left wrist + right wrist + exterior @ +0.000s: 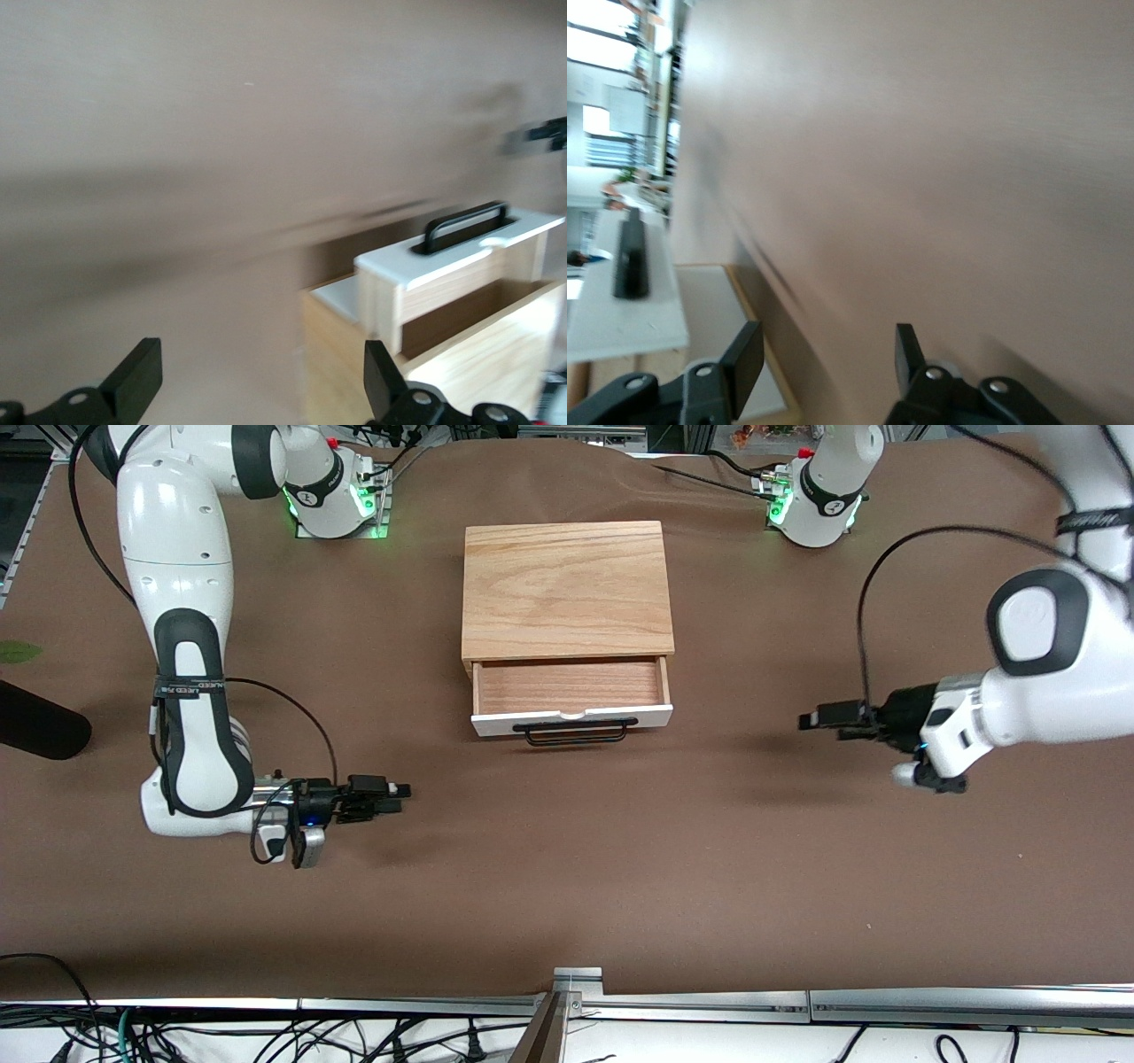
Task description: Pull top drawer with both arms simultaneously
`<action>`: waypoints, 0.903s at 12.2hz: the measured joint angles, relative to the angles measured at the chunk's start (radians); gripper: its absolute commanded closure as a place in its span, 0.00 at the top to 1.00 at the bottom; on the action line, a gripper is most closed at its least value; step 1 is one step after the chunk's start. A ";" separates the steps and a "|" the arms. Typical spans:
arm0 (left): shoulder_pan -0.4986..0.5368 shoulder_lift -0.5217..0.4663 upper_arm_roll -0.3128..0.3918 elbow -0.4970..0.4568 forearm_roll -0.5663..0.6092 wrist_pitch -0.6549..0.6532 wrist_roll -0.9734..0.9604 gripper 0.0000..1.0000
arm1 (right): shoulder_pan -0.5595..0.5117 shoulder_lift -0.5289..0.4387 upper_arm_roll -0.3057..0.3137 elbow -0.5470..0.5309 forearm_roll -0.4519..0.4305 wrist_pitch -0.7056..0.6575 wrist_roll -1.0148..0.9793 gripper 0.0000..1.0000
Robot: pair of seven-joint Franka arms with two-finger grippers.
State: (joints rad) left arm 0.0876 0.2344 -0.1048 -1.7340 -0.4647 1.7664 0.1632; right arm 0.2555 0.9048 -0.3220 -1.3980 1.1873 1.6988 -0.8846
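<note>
The light-wood box (567, 589) stands mid-table. Its top drawer (571, 717) is pulled out, and the reddish-brown inside (567, 685) shows empty. A long black handle (576, 732) runs along the white front. My right gripper (403, 790) hangs open and empty over the brown tabletop toward the right arm's end, well clear of the drawer. My left gripper (804, 720) hangs open and empty toward the left arm's end, also apart from it. The left wrist view shows the drawer front (461, 248) and handle (465, 226) ahead of the open left gripper (263, 363). In the right wrist view the handle (631, 252) lies off to one side of the open right gripper (827, 350).
A dark rounded object (35, 731) and a green leaf (18, 653) sit at the table's edge on the right arm's end. A metal rail (576, 992) with loose cables below it runs along the table edge nearest the front camera. Both arm bases (337, 496) stand beside the box's back.
</note>
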 measured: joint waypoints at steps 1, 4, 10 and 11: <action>0.001 -0.048 0.005 -0.002 0.086 -0.014 0.000 1.00 | 0.001 0.000 -0.016 0.018 -0.056 0.000 0.026 0.67; -0.007 -0.172 0.002 -0.003 0.365 -0.024 0.007 1.00 | 0.006 -0.005 -0.060 0.073 -0.232 0.002 0.127 0.94; -0.010 -0.251 0.005 -0.014 0.433 -0.056 0.017 0.99 | 0.011 -0.084 -0.100 0.139 -0.559 -0.012 0.368 1.00; -0.010 -0.268 0.009 -0.014 0.433 -0.081 -0.009 0.99 | 0.012 -0.104 -0.101 0.141 -0.618 -0.028 0.433 1.00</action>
State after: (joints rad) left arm 0.0780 -0.0338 -0.0960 -1.7477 -0.0318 1.6854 0.1538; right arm 0.2679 0.8003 -0.4226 -1.2568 0.5694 1.6703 -0.4518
